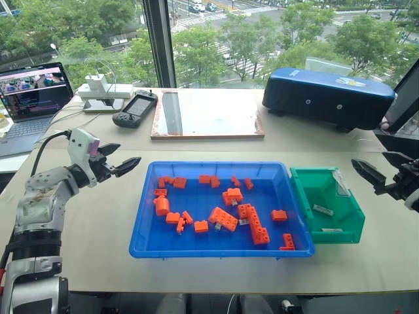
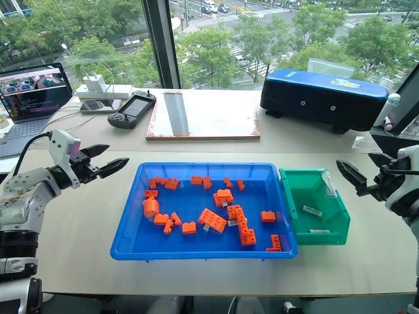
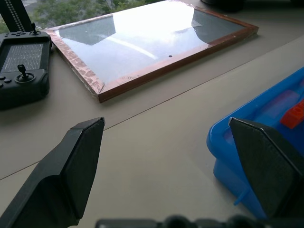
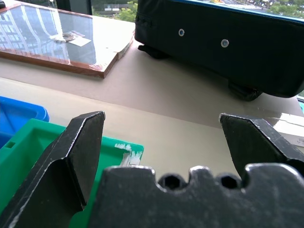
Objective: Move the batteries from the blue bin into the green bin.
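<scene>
batteries point(image 1: 323, 210) in green bin point(image 1: 327, 226), orange bricks point(image 1: 222, 218) crowd blue bin point(image 1: 144, 229), both hands released

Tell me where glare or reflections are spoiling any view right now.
Left wrist view: the framed glass panel mirrors bright sky, washing out its surface. Right wrist view: the same panel reflects buildings. Head views: daylight from the window is even, shadows soft; the blue bin and green bin read clearly, and the dark-blue case shows only a mild sheen on its top.
</scene>
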Controlling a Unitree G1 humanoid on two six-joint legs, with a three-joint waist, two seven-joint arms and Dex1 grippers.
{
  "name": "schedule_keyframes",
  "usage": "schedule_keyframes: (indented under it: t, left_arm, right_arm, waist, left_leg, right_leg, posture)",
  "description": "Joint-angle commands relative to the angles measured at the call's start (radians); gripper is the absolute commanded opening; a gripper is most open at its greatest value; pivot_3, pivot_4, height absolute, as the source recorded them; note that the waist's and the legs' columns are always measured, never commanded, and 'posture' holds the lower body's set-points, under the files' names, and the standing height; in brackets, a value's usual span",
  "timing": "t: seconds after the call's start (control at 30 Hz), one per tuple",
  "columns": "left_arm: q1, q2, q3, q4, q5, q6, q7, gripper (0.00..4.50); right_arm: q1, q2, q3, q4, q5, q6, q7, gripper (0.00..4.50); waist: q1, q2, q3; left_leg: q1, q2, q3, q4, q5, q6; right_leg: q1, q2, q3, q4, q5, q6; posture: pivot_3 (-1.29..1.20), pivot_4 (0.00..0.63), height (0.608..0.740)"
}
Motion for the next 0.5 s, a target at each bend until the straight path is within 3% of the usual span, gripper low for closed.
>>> schedule_keyframes:
  t: [0.03, 0.13, 0.33, 0.5]
  left_arm:
    - [-0.066, 0.023, 0.012, -0.067, -0.056, 0.055, -0.037, 4.50]
    - [-0.183, 0.061, -0.019, -0.121, -0.125, 0.156, -0.135, 4.50]
    - [-0.182, 0.158, -0.174, -0.270, -0.180, 0.296, -0.380, 4.50]
    - [-0.187, 0.172, -0.239, -0.333, -0.197, 0.316, -0.476, 4.50]
  right_arm:
    - [-0.016, -0.024, -0.011, -0.018, 0.005, -0.020, 0.010, 4.49]
    - [-0.022, -0.073, 0.002, -0.062, 0.016, 0.023, 0.033, 4.49]
    - [-0.118, -0.253, 0.179, -0.262, 0.076, 0.252, 0.080, 4.49]
    - [-0.366, -0.254, 0.437, -0.434, 0.222, 0.500, 0.080, 4.49]
  waist:
    - [0.000, 0.000, 0.000]
    - [0.005, -0.002, 0.001]
    - [-0.020, 0.008, -0.002]
    - [-0.035, 0.005, -0.001]
  left_leg:
    - [0.000, 0.000, 0.000, 0.000, 0.000, 0.000]
    - [-0.001, 0.000, -0.001, 0.000, 0.000, 0.000]
    - [0.001, 0.000, 0.002, 0.000, 0.000, 0.000]
    - [0.001, 0.003, 0.000, -0.001, 0.000, 0.000]
  right_leg:
    - [0.000, 0.000, 0.000, 0.000, 0.000, 0.000]
    - [0.000, 0.000, -0.001, 0.000, 0.000, 0.000]
    - [0.000, 0.000, 0.001, -0.001, 0.000, 0.000]
    - [0.000, 0.004, 0.000, -0.001, -0.001, -0.001]
  posture:
    - [0.00, 0.150, 0.732]
    - [0.00, 0.150, 0.732]
    - [0.00, 0.150, 0.732]
    - [0.00, 0.150, 0.732]
